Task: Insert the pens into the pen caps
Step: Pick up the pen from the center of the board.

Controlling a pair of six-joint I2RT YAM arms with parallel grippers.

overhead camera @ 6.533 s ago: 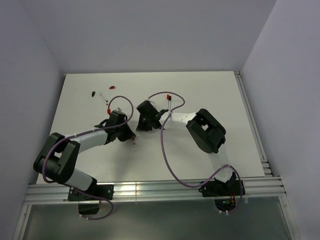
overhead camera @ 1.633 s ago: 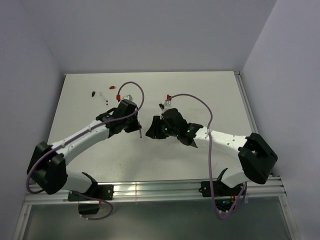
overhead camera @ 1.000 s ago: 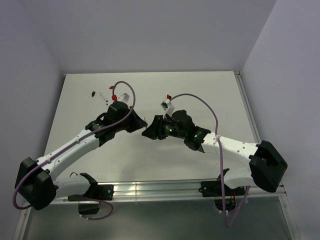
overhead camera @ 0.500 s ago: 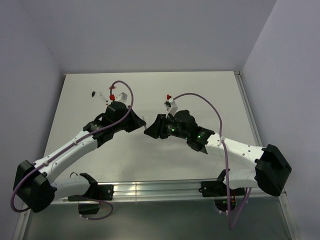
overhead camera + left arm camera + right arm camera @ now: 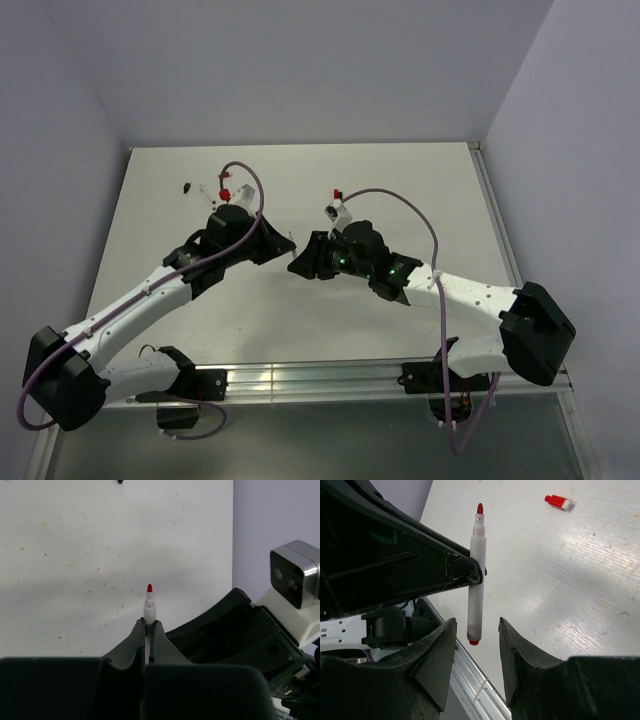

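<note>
Thin white-barrelled marker pen (image 5: 476, 565), red tip toward 12 o'clock, clamped tight in left gripper (image 5: 149, 625); right gripper (image 5: 477, 624) parted halfway, holding nothing, flanking tail, likely for regrasp.

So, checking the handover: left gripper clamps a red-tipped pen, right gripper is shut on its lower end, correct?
No: the right gripper is open, its fingers either side of the pen, per the right wrist view. The left gripper does clamp it.
</note>
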